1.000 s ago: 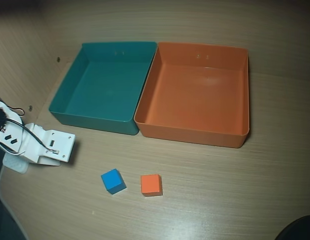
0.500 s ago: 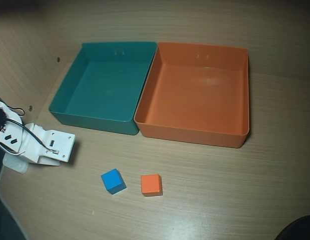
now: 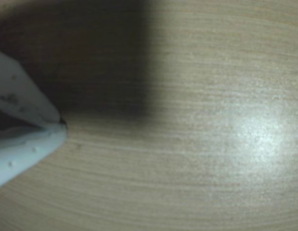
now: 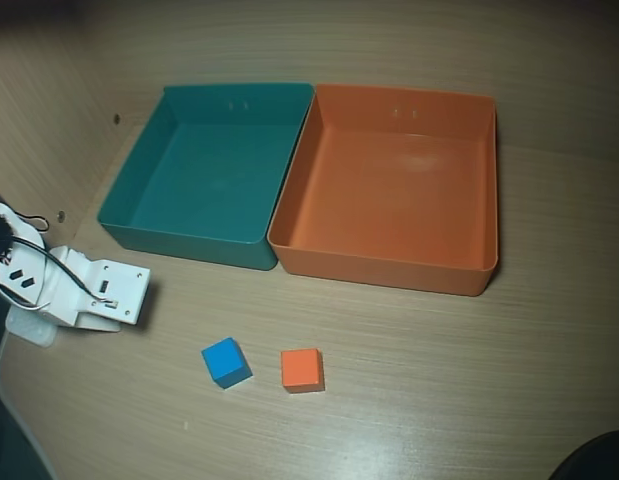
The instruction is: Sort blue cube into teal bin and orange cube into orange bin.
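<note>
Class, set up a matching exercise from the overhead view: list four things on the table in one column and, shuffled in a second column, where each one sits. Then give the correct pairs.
Things:
1. blue cube
2. orange cube
3. teal bin
4. orange bin

Places in the overhead view:
A. far tray on the right, empty
B. on the bare table, right one of the two small blocks
C. far tray on the left, empty
D. on the bare table, left one of the two small blocks

Pairs: 1-D, 2-B, 3-C, 4-A
</note>
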Robot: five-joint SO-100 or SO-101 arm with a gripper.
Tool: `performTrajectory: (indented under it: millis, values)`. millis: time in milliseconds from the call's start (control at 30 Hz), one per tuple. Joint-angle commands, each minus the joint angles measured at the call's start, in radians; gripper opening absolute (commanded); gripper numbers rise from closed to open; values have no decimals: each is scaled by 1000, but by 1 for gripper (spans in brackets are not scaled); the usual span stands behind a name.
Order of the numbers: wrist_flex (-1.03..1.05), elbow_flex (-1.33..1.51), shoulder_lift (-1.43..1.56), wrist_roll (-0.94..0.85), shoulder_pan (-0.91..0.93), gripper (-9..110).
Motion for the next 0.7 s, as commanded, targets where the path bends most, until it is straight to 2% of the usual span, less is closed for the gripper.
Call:
performTrajectory:
  millis: [0, 200, 367, 533, 667]
  values:
    - [15, 63, -11, 5, -8, -4]
    - [2, 8, -37, -8, -9, -4]
    - [-74, -232, -239, -8, -11, -3]
    - [-196, -595, -600, -25, -11, 10]
    - [-258, -884, -900, -156, 3, 21]
